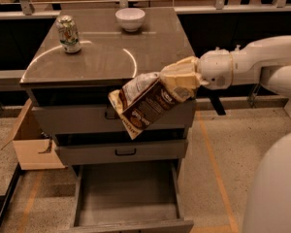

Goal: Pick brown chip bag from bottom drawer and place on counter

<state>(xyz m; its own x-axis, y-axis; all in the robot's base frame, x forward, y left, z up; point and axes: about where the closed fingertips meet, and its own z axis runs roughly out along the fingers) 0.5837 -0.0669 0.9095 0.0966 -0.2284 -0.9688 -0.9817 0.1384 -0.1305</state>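
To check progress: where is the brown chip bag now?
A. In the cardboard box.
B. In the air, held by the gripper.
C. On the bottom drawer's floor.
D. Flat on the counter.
B: the gripper, by the front right corner of the counter, holds the brown chip bag in the air before the drawer fronts; the bottom drawer is open and bare.
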